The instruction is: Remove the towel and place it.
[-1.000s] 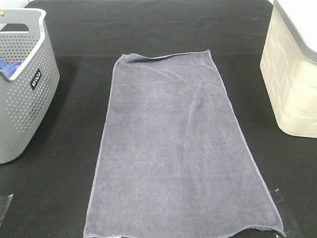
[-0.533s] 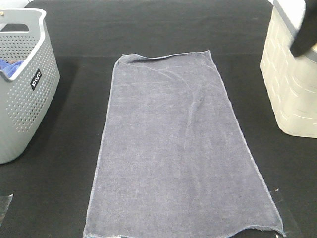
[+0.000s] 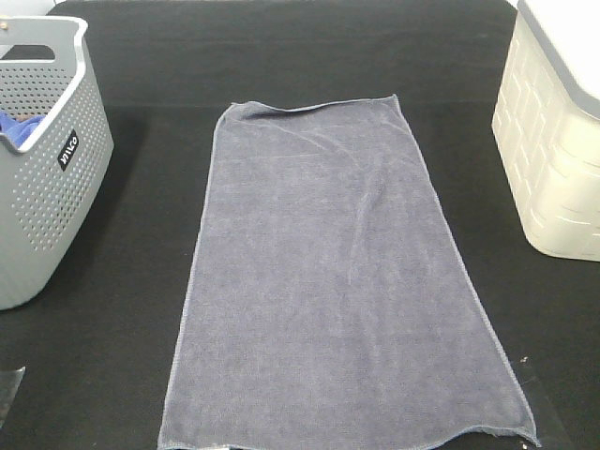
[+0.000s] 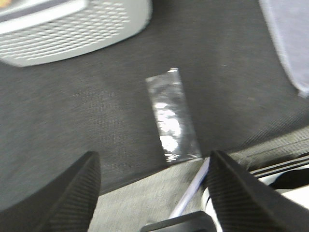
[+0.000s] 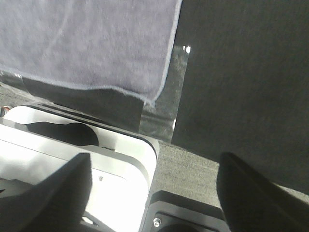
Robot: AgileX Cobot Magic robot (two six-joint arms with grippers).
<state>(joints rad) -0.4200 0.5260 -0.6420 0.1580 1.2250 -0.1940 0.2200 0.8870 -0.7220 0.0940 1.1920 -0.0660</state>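
right wrist view: towel (image 5: 87, 43) lies flat, apart from the wide-spread right gripper (image 5: 149, 193).

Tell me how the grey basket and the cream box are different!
The grey basket on the left has lots of little round holes in its wall; the cream box on the right has a brick-like pattern with no holes. The grey basket is open on top with a blue cloth inside, while the cream box shows a grey rim and hides whatever is in it. Both stand on the black table, beside the towel.
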